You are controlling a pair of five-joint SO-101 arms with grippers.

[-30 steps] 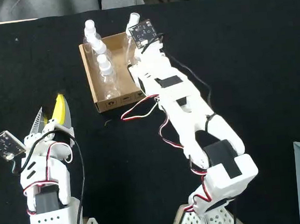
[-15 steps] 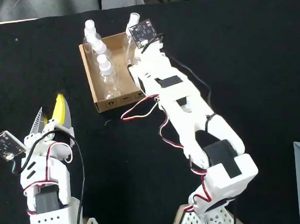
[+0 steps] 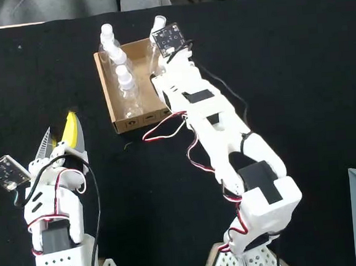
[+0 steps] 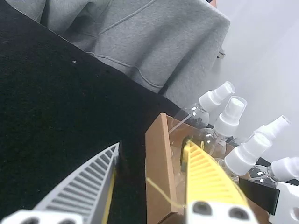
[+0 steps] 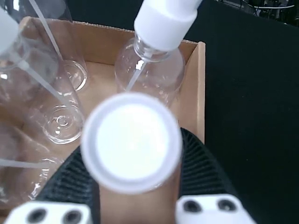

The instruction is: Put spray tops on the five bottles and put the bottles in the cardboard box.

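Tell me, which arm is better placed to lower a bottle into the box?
Right, most likely: the right claw holds a spray-topped bottle over the cardboard box, while the left claw sits open and empty, apart from it.

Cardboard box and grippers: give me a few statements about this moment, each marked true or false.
1. The cardboard box holds bottles with white spray tops. True.
2. The left gripper is shut on a bottle. False: it is open, holds nothing and is apart from the box.
3. The right gripper holds a bottle over the box. True.
4. The box lies tipped on its side. False: it sits flat, open side up.
5. The table cover is white. False: it is black.
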